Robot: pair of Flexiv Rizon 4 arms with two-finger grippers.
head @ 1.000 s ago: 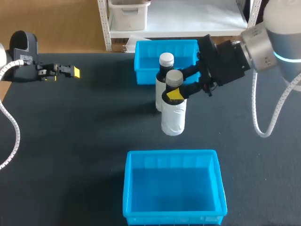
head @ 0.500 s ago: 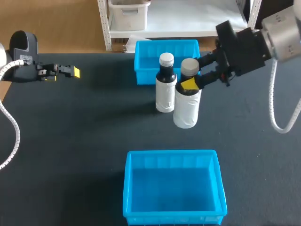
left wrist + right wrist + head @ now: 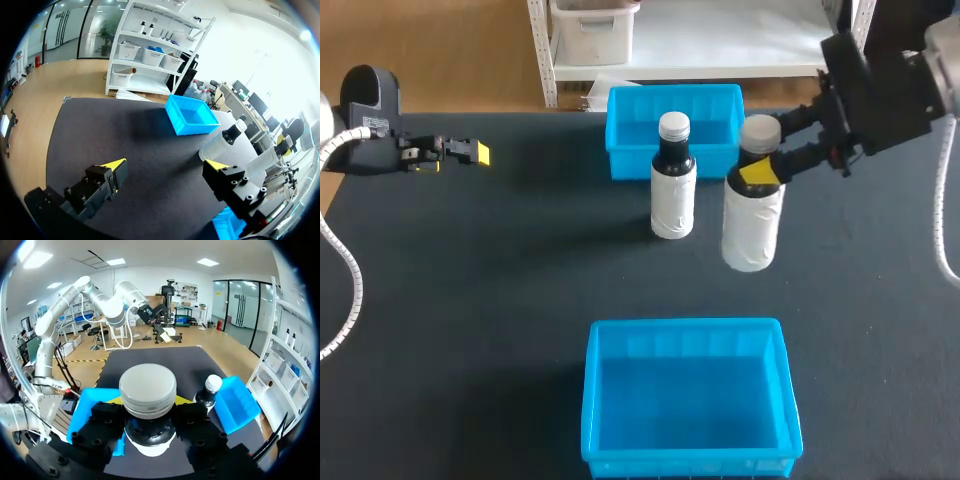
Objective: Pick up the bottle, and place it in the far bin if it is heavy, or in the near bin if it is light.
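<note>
My right gripper (image 3: 760,166) is shut on the neck of a dark bottle with a white label and grey cap (image 3: 752,215), held upright to the right of a second, matching bottle (image 3: 673,190) that stands on the table. In the right wrist view the held bottle's cap (image 3: 147,389) fills the space between the right gripper (image 3: 148,410) fingers, and the second bottle (image 3: 209,390) stands beside it. The far blue bin (image 3: 620,135) lies behind the bottles, the near blue bin (image 3: 686,328) in front. At the table's far left my left gripper (image 3: 470,152) is open and empty (image 3: 165,165).
The black table top stretches bare between the left gripper and the bottles. The held bottle hangs just in front of the far bin's right corner (image 3: 735,100). In the left wrist view the far bin (image 3: 192,116) and the bottles (image 3: 222,145) lie ahead.
The right arm has carried the held bottle to the right, away from the standing bottle, and raised it slightly. The left arm has not moved.
</note>
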